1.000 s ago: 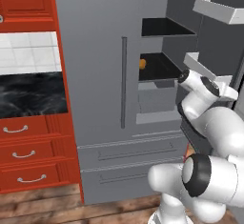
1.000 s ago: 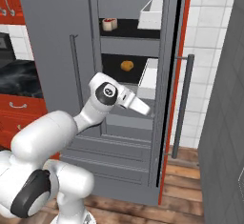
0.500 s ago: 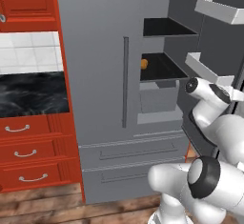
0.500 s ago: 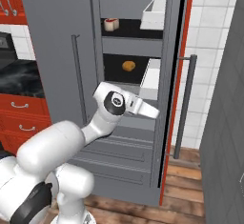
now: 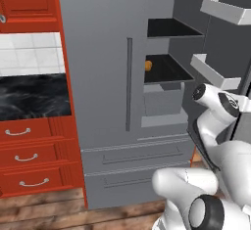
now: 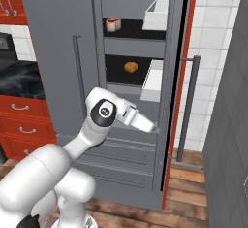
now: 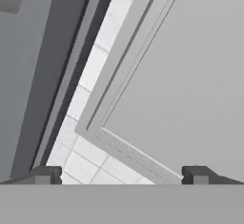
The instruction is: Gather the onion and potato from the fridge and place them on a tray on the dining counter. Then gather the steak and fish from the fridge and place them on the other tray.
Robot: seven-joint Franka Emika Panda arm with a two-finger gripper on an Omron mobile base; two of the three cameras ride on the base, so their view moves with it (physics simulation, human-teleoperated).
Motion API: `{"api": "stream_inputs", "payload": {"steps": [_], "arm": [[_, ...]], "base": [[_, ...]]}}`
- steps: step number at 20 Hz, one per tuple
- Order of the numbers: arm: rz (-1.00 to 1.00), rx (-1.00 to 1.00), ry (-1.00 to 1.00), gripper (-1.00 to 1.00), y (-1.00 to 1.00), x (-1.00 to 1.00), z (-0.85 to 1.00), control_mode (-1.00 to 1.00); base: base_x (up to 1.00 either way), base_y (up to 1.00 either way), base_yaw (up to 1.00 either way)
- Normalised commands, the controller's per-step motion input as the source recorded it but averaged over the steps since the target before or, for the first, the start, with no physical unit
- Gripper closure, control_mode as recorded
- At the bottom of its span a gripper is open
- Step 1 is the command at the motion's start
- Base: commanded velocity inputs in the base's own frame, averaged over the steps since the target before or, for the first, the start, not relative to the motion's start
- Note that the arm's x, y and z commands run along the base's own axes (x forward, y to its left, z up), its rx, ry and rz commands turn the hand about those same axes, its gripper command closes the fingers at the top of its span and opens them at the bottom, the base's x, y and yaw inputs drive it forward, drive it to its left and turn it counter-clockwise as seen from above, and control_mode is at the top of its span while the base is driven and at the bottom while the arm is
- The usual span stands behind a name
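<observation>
i see the fridge (image 6: 58,52) with its right door swung open and the left door shut. on the middle black shelf (image 5: 166,72) sits a small round orange-brown item, the onion or the potato (image 6: 130,67), i can't tell which. a small red and white item (image 6: 113,24) lies on the shelf above, too small to name. white door bins (image 6: 152,79) hang on the open door. my tool (image 7: 121,173) is spread wide with nothing between the fingertips (image 7: 45,174); it faces past the edge of the open door (image 7: 190,75), toward white wall tile (image 7: 95,70) and a pale panel. in the right base view the hand (image 6: 143,122) sits below the shelf, the round item up at about 11 o'clock from it, well apart.
</observation>
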Motion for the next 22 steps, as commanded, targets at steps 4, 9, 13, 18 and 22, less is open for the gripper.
{"api": "stream_inputs", "payload": {"steps": [4,9,13,18,22], "arm": [[0.03,0.00,0.00,-1.00,0.60,0.06,0.12,-1.00],[0.21,0.04,-0.02,-1.00,0.71,0.34,0.00,-1.00],[0.17,0.08,0.00,-1.00,0.69,0.36,0.05,-1.00],[0.07,0.07,0.00,-1.00,0.63,0.28,0.12,-1.00],[0.18,0.00,0.00,-1.00,0.60,0.48,0.00,-1.00]], "base": [[0.00,0.00,0.00],[0.00,0.00,0.00],[0.00,0.00,0.00],[0.00,0.00,0.00],[0.00,0.00,0.00]]}}
